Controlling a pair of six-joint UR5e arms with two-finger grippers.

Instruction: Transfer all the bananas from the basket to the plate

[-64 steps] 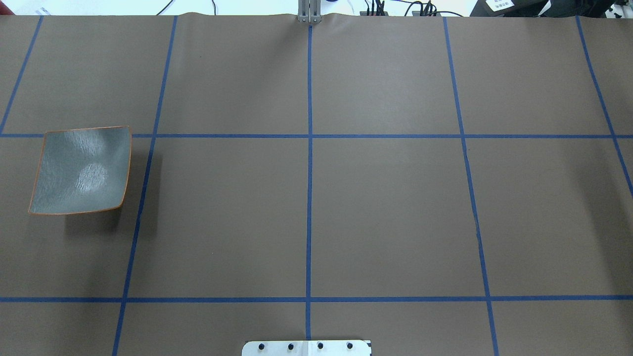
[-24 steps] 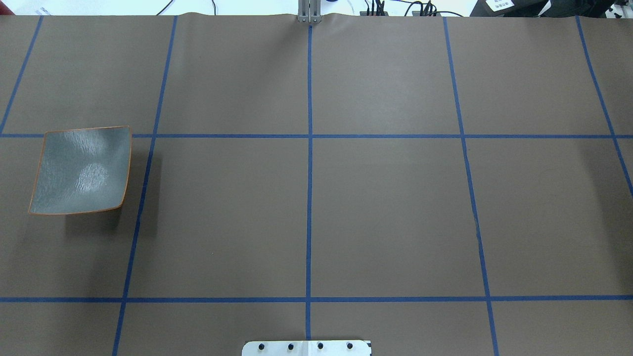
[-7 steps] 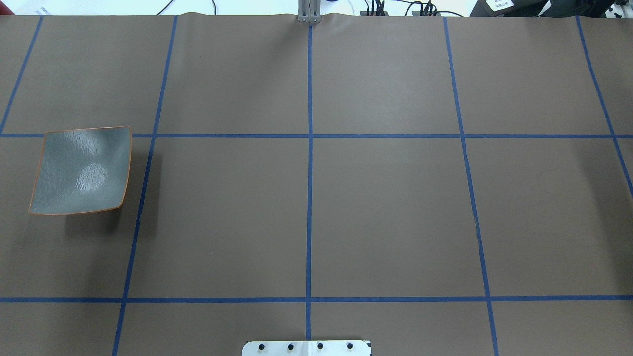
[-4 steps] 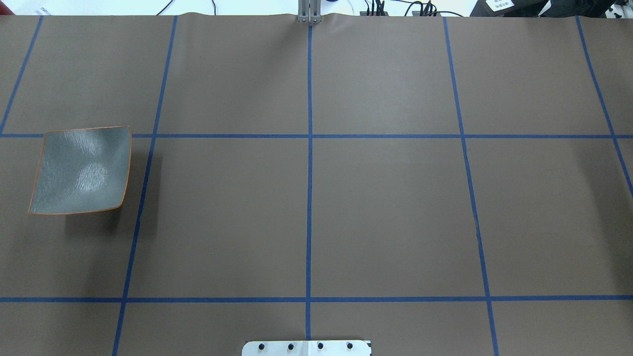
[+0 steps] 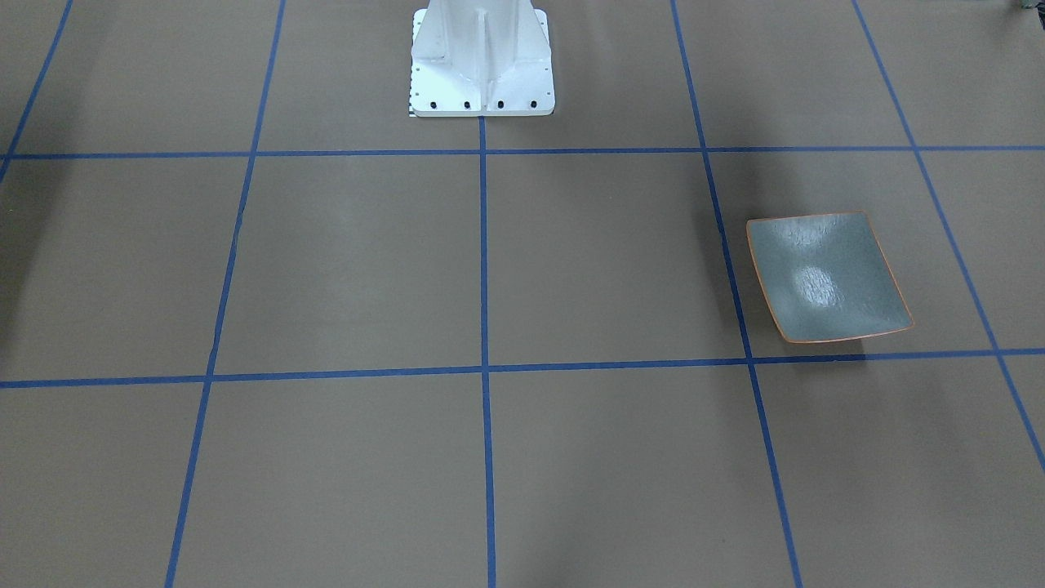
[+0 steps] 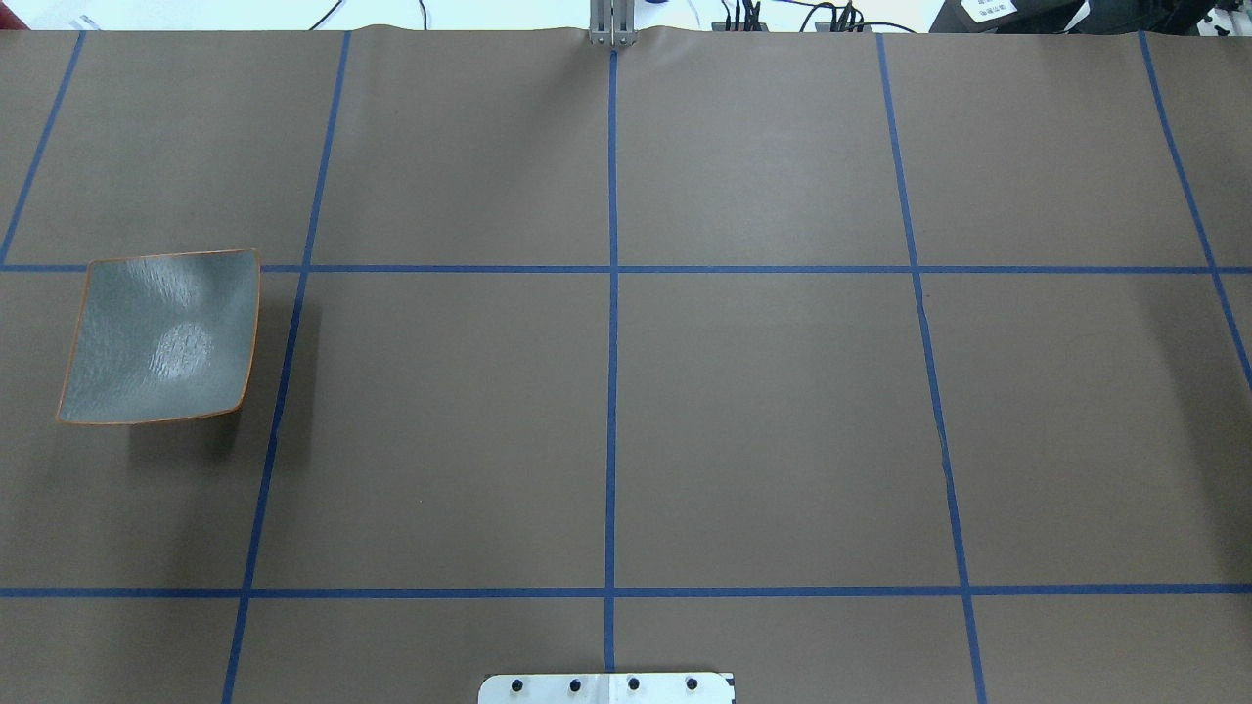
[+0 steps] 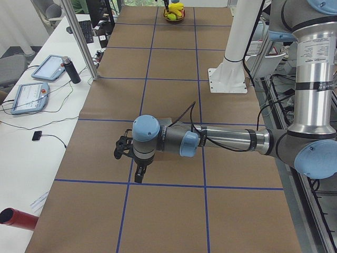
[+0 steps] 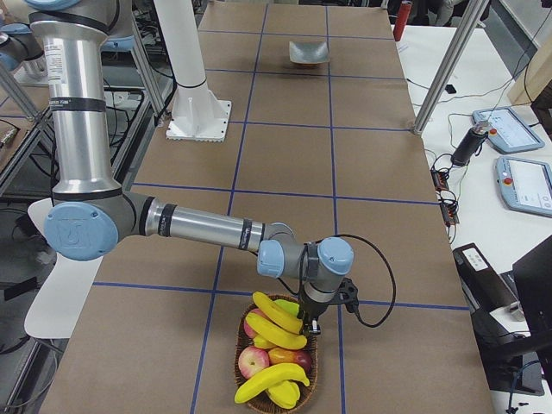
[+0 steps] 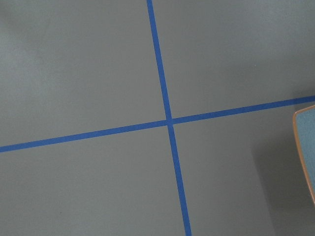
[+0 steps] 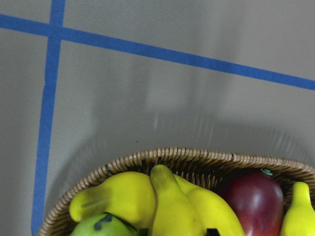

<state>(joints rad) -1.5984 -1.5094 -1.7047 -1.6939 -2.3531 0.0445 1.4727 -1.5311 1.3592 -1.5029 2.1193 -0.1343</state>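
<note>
- Brown paper (image 6: 763,420) gridded with blue tape (image 6: 611,391) is covering our table. The plate (image 6: 156,337) is lying at our left end, carrying no fruit.
- So we are counting nothing transferred. The bananas (image 8: 276,315) are all lying in the wicker basket (image 8: 246,379) at our right end, among apples (image 8: 255,362).
- Our right gripper (image 8: 312,326) is gripping one of them and our left gripper (image 7: 138,177) is hovering near the plate. We cannot tell whether the left one's fingers are apart or together; the right one's are partly closed.
</note>
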